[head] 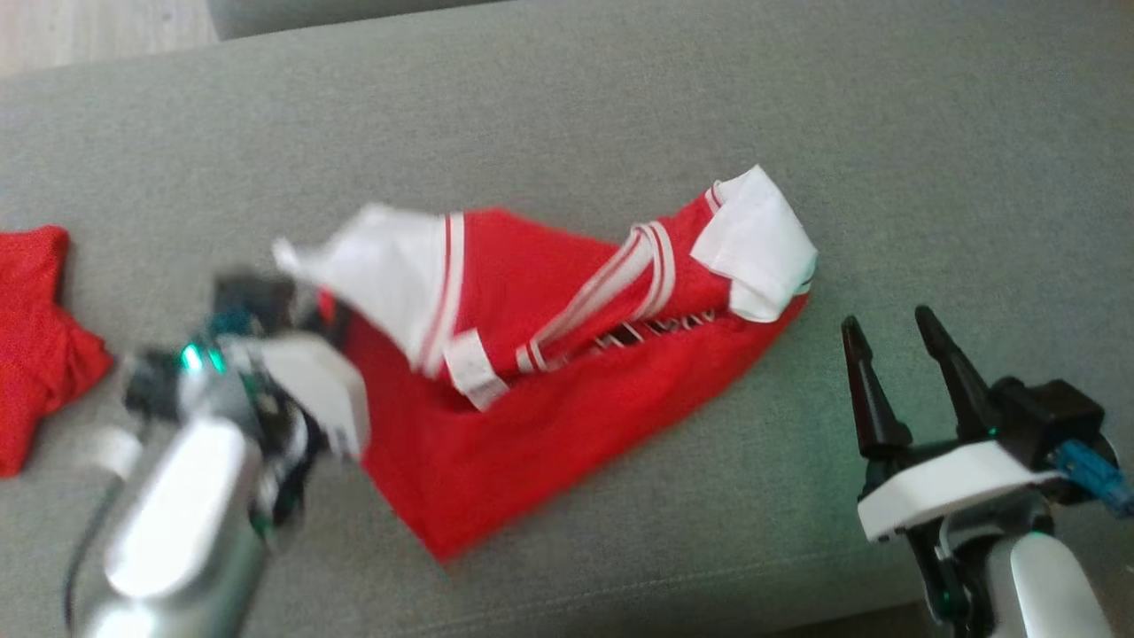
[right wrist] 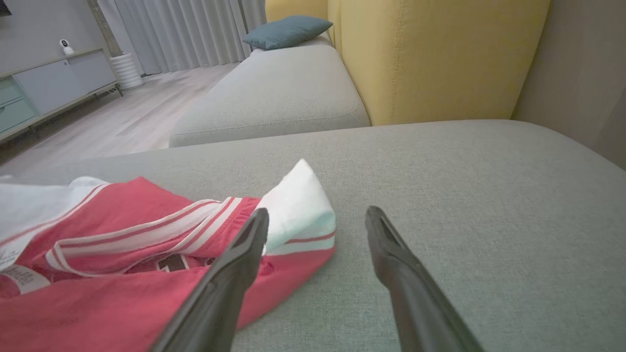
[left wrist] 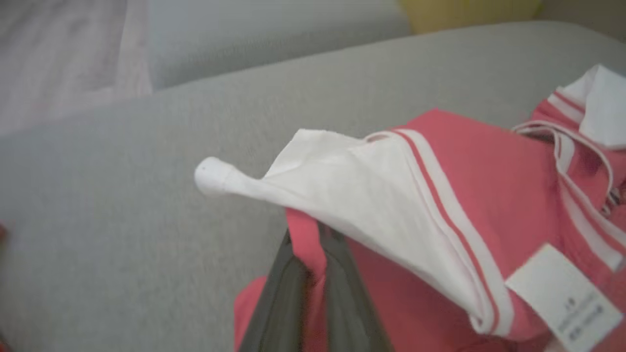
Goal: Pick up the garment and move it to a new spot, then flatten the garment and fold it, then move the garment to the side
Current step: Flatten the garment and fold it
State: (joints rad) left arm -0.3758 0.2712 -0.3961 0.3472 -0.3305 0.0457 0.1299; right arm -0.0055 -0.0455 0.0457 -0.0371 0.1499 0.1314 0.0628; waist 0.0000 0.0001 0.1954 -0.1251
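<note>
L gripper [left wrist: 311,247] pinching crumpled red/white jersey [head: 532,425] on woven grey cushion [head: 886,133].

**A:** ok, what's the head cam got?

**B:** a crumpled red garment with white sleeves and striped trim [head: 549,416], lying mid-way across a grey fabric sofa cushion [head: 886,133]. There's a white label flipped out near the middle.

**A:** and the claws?

**B:** left claw [head: 266,297] is lower left, super blurry, pinched closed right at the garment's left edge. Right claw [head: 888,319] is lower right, dark fingers spread, near the garment's right tip but not touching.

**A:** anything else?

**B:** a bunched red cloth [head: 35,337] at the far left edge, apart from the garment, plus a sliver of pale wood floor [head: 97,31] top left.
</note>
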